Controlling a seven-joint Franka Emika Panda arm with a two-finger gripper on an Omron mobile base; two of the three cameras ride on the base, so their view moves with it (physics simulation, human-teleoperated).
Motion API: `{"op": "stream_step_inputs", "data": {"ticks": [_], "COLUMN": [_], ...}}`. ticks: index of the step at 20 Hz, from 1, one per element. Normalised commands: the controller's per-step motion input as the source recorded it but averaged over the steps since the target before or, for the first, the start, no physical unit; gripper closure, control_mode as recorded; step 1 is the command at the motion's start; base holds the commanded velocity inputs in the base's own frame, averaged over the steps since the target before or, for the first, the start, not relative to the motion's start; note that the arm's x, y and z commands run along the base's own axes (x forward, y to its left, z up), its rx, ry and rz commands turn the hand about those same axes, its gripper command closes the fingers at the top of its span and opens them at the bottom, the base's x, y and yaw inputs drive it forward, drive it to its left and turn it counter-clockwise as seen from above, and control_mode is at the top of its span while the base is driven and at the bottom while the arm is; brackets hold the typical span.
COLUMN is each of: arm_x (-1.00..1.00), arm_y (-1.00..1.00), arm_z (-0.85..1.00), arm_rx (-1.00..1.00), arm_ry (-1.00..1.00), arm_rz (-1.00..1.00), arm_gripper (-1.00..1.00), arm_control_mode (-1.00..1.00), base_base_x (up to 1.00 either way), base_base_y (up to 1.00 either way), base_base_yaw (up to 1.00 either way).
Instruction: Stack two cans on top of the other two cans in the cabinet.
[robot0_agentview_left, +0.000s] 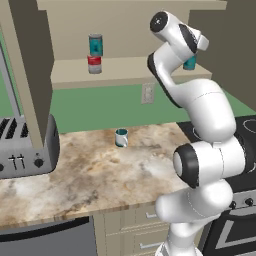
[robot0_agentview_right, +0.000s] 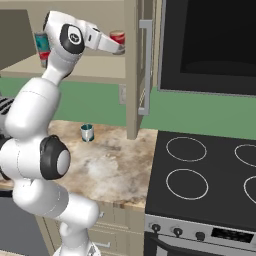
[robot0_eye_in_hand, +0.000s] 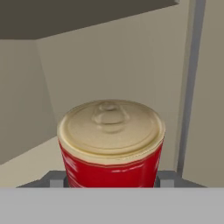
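Simulated kitchen: beige cabinet over marbled surface, stove to right; one stack already seen at shelf left, teal can upright on red can; gripper reached into cabinet's right part; in hand view fingers clamped either side of red-and-white can, axis upright, lid towards camera; second teal can glimpsed just behind arm, presumably the base for this one; whether held can is above it cannot be told; mug left on surface.
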Motion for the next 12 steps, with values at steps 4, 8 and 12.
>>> {"op": "stream_step_inputs", "data": {"ticks": [4, 8, 12], "arm_x": [0.17, 0.2, 0.14], "arm_y": [-0.01, -0.08, -0.17], "arm_z": [0.0, 0.0, 0.0], "arm_rx": [0.0, 0.0, 0.0], "arm_ry": [0.0, 0.01, 0.01], "arm_rz": [0.03, 0.03, 0.04], "arm_gripper": [1.0, 1.0, 1.0], "arm_control_mode": [-1.0, -1.0, -1.0], "base_base_x": [0.0, 0.0, 0.0], "base_base_y": [0.0, 0.0, 0.0], "base_base_yaw": [0.0, 0.0, 0.0]}}
